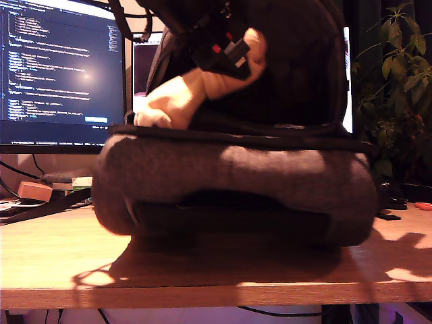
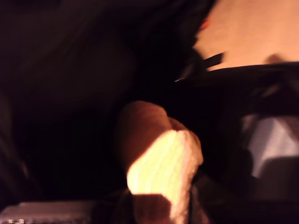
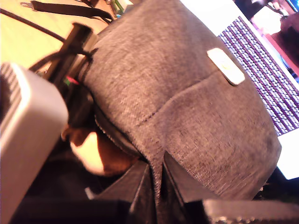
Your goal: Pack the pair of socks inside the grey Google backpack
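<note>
In the exterior view, going left to right: one monitor (image 1: pixel 61 67) with code at far left, one small brown block (image 1: pixel 35 191) on the surface (image 1: pixel 54 263) near it, then the grey Google backpack (image 1: pixel 229 189) lying mid-scene, one plant (image 1: pixel 398 88) at far right.

The pair of socks (image 1: pixel 179 101) is one bundle, pale cream, hanging just above the backpack's open mouth, its lower end touching or nearly touching the black zipper band. My first gripper (image 1: pixel 233 57) pinches its upper end; the first wrist view shows the bundle (image 2: pixel 161 172) reaching out from the jaws over the dark lining.

My second gripper (image 3: pixel 156 186) is pressed together on a fold of the grey fabric (image 3: pixel 187 116), probably holding the opening apart; the sock bundle (image 3: pixel 96 154) shows beside it at the mouth.

Handling, my judgement: socks are light, soft, squashy, not fragile and not slippery; they sag from an end grip, so mid-bundle is the steadier hold. The backpack is floppy, and its mouth will likely collapse unless held.

Count: one sock bundle, one backpack, one pale patch (image 3: pixel 225 66), two grippers.
</note>
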